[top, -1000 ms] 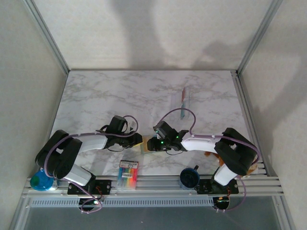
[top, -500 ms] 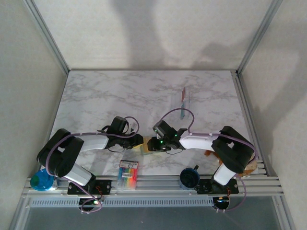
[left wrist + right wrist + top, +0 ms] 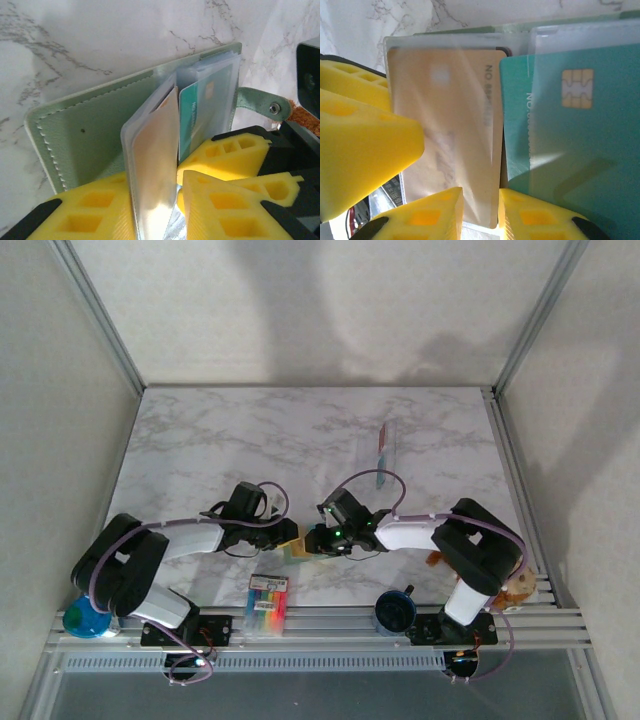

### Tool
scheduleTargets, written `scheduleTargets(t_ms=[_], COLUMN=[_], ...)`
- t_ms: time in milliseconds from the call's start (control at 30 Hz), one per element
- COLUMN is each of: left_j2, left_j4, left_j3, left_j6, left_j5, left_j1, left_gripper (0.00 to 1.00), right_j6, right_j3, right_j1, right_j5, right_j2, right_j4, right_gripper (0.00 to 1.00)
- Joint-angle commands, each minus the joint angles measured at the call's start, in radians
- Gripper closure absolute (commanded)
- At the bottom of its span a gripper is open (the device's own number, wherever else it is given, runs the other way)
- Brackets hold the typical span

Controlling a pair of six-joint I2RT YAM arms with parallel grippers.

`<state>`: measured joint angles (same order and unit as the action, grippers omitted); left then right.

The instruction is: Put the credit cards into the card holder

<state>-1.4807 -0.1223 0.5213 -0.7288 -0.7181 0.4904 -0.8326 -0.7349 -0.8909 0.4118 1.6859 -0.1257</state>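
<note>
At the table's near middle, between the arms, the holder lies open. The left gripper is closing around an upright clear sleeve, I'd guess to keep its mouth reachable. The tan card sits in it, and the teal card in the next sleeve. The right gripper stands narrow at the tan card's edge; gripping or not, I can't tell.

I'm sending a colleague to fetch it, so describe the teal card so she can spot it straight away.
On the marble table, look near the front edge at the middle for the open pale green card holder. Two cards sit side by side among its clear sleeves. The teal card is the blue-green one with a gold chip; its neighbour, the tan-gold card, is pale gold.
</note>
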Motion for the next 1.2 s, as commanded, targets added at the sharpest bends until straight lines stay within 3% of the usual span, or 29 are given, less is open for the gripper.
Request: scheduleTargets(t_ms=[0, 533, 767, 900, 1033, 1167], left_j2=[0.034, 0.012, -0.031, -0.046, -0.059, -0.083], left_j4=[0.002, -0.033, 0.042, 0.037, 0.036, 0.043], left_j3=[0.015, 0.055, 0.103, 0.114, 0.137, 0.166], left_j6=[0.005, -0.031, -0.036, -0.055, -0.067, -0.075], left_j5=[-0.009, -0.01, 0.062, 0.072, 0.076, 0.083], left_j1=[0.007, 0.028, 0.051, 0.058, 0.079, 0.098], left_gripper=[0.73, 0.81, 0.83, 0.82, 0.81, 0.82], right_j6=[-0.022, 0.091, 0.218, 0.309, 0.464, 0.66], right_j3=[0.032, 0.151, 0.252, 0.281, 0.328, 0.317], right_j1=[0.009, 0.009, -0.01, -0.034, -0.067, -0.09], right_j5=[0.055, 0.05, -0.057, -0.169, -0.301, -0.377], right_j2=[0.031, -0.04, -0.154, -0.28, -0.432, -0.496], right_j4=[-0.075, -0.266, -0.303, -0.227, -0.142, -0.064], right_gripper=[0.74, 0.52, 0.41, 0.39, 0.27, 0.25])
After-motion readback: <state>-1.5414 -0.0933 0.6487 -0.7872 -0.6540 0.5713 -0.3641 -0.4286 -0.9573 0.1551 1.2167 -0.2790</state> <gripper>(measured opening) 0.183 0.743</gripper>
